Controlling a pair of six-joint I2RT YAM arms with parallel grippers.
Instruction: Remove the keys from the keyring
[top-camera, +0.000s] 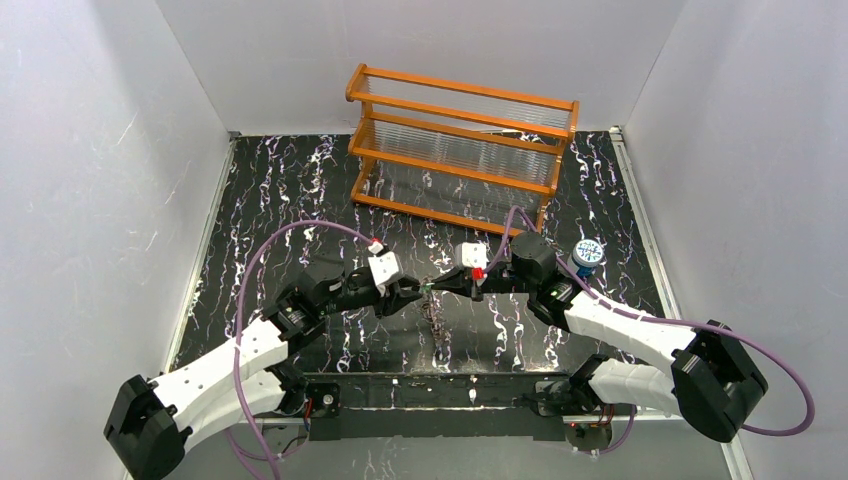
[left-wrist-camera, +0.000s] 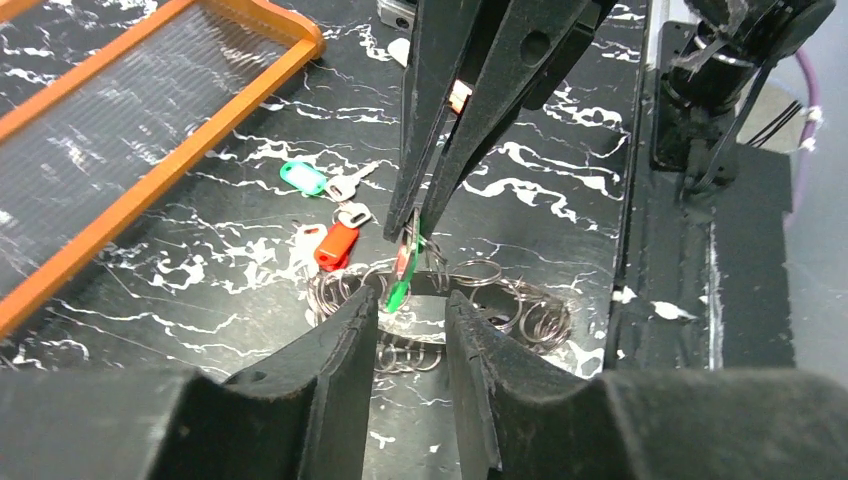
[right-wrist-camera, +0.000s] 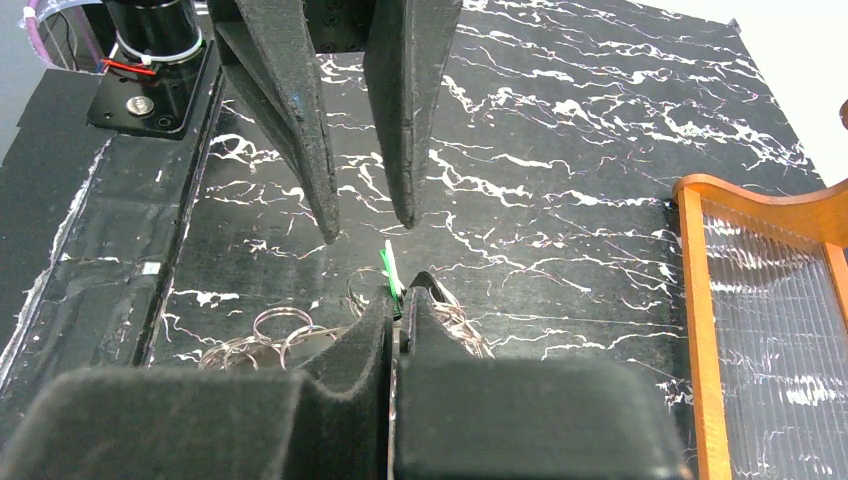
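The right gripper (right-wrist-camera: 402, 292) is clamped on a green key (right-wrist-camera: 389, 268) above the marbled table (left-wrist-camera: 560, 200); the left gripper (left-wrist-camera: 410, 305) faces it, fingers apart. Right below lies the keyring (left-wrist-camera: 500, 300), a tangle of silvery rings, with a loose red key (left-wrist-camera: 336, 246) beside it.

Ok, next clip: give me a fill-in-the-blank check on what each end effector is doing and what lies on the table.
1. The tag pinched in the shut right end effector is ____.
2. The left end effector holds nothing; its jaws stand ____.
3. Beside the loose green-tagged key on the table lies a key with a ____ tag.
4. The rack has an ____ frame.

Missing words: green; open; red; orange.
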